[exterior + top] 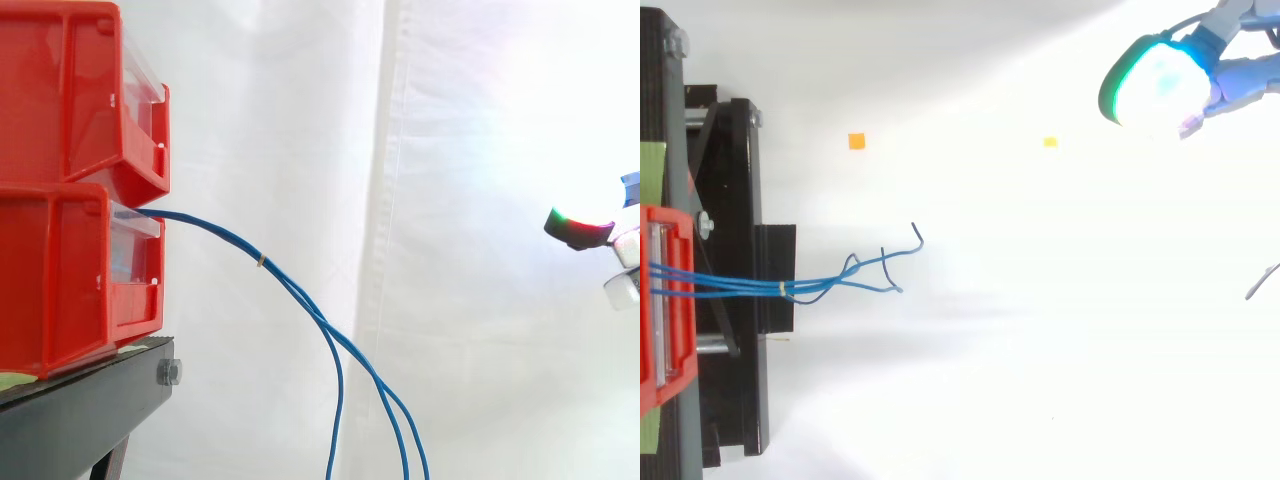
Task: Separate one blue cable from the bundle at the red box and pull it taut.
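Observation:
Three thin blue cables (300, 295) leave the lower red box (60, 270) and are held together by a small tan band (261, 261). Past the band they droop and hang down below the stand. In the top view the cables (740, 284) run rightward from the red box (662, 300), and their loose ends (902, 250) fan out. My hand (582, 231) is at the right edge, level with the lower box and far from the cables. It is open with glowing fingertips and holds nothing. From above, the hand (1160, 82) sits at the upper right.
A second red bin (70, 90) is stacked on the lower one, and both rest on a black stand (90, 400). A white curtain hangs behind. Small orange (856, 141) and yellow (1050, 142) markers lie on the white floor between stand and hand.

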